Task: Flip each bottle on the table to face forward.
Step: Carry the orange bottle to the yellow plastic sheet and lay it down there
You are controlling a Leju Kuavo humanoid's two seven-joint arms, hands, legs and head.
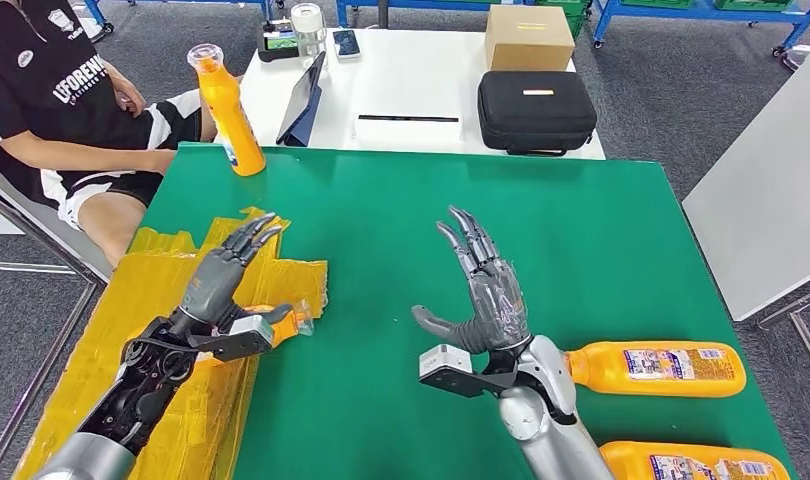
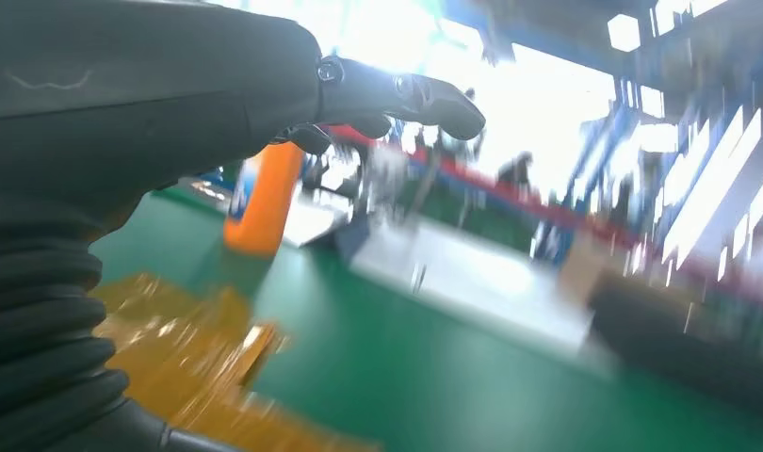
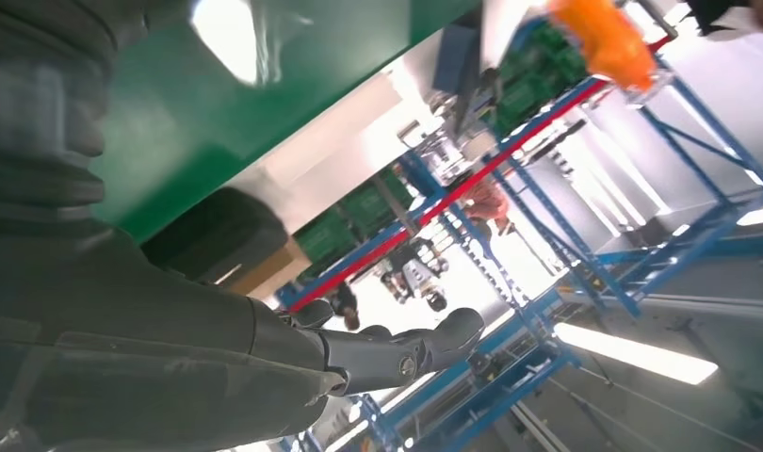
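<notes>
From the head view I have both hands raised over the green worktop point(image 1: 601, 230) with nothing in them. My left hand point(image 1: 221, 275) sits in the lower left of the frame above the yellow taped patch point(image 1: 161, 300), its fingers point(image 1: 253, 232) stretched out and slightly apart, pointing toward the upper right. My right hand point(image 1: 486, 290) is in the lower centre, back of the hand toward the head camera, fingers point(image 1: 468, 235) stretched out and the thumb jutting out to the left.

One orange bottle point(image 1: 224, 100) stands upright in the upper left of the frame, at the far edge of the worktop, its clear cap on top, right beside a seated person point(image 1: 71, 110) in a black and white shirt. A second orange bottle point(image 1: 656, 368) lies on its side at lower right, just beside my right wrist, label facing up and its neck toward the arm. A third orange bottle point(image 1: 696, 462) lies on its side below that one, at the bottom edge of the frame. Something orange with a clear tip lies on the yellow patch next to my left wrist; I cannot tell what it is.

Beyond the worktop, in the upper centre, a white table point(image 1: 401, 90) carries a black case point(image 1: 536, 110), a cardboard box point(image 1: 528, 37) and a propped tablet point(image 1: 303, 98).

The left wrist view is blurred but shows the standing bottle point(image 2: 265, 202) past my open hand point(image 2: 401, 99).
</notes>
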